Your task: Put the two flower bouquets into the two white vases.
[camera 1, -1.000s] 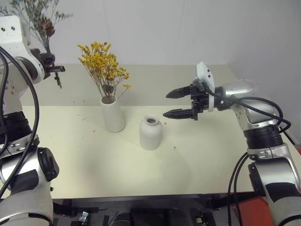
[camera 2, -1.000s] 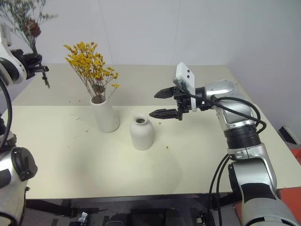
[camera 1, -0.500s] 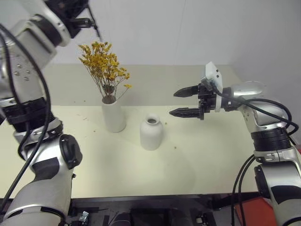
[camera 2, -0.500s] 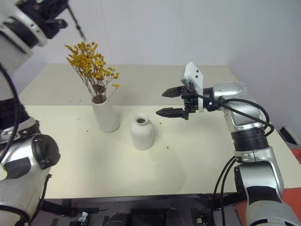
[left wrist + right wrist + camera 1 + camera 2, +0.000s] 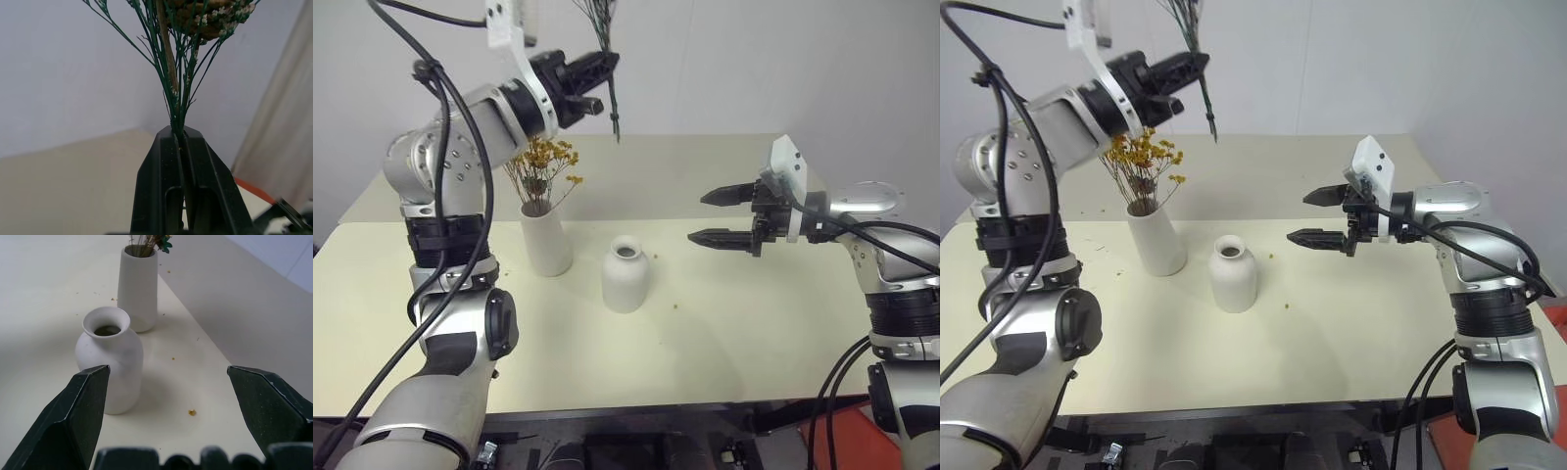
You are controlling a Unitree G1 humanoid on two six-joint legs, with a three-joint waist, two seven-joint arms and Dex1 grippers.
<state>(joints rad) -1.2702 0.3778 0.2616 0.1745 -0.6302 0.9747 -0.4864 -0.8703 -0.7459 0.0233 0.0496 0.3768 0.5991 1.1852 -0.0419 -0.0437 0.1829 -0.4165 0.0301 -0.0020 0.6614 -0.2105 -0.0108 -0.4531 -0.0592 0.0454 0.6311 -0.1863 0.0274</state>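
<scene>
the left claw [image 5: 603, 67] is clamped on the green bouquet [image 5: 178, 73], held high up, right of the taller vase [image 5: 546, 238] — its long axis near upright, stem ends [image 5: 615, 122] hanging down, its head cut off by the frame edge. a second ago this claw was far out to the left of that vase. the yellow bouquet [image 5: 544, 168] stands upright in the taller vase. the shorter vase [image 5: 626, 274], just right of it on the tabletop [image 5: 724, 323], is empty. the right claw [image 5: 713, 216] gapes wide, empty — well right of the shorter vase.
</scene>
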